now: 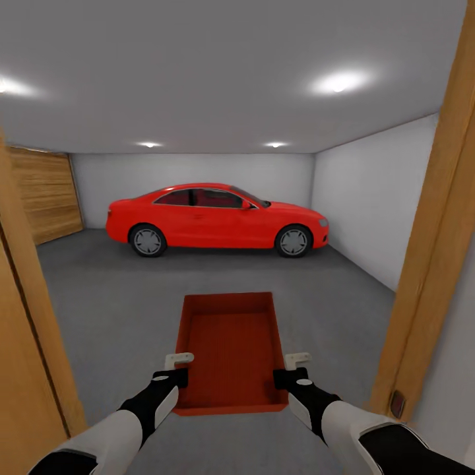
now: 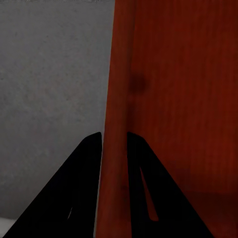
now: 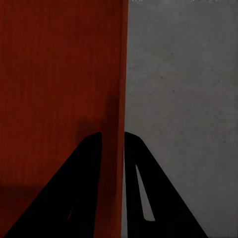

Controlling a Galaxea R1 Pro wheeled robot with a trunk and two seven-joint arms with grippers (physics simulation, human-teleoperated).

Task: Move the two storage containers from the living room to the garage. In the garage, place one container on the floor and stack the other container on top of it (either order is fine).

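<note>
overhead, smooth orange-red rectangular container (image 1: 231, 346) over rough grey floor (image 1: 112, 297)

One red box (image 1: 227, 349) is showing, one red car (image 1: 218, 219) is sitting, and two grippers, left (image 1: 179, 360) and right (image 1: 297, 360), are holding.

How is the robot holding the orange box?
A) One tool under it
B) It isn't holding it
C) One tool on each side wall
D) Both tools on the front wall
C: the left tool pinches the box's left wall and the right tool pinches its right wall; each wrist view shows a wall between the fingers.
</note>
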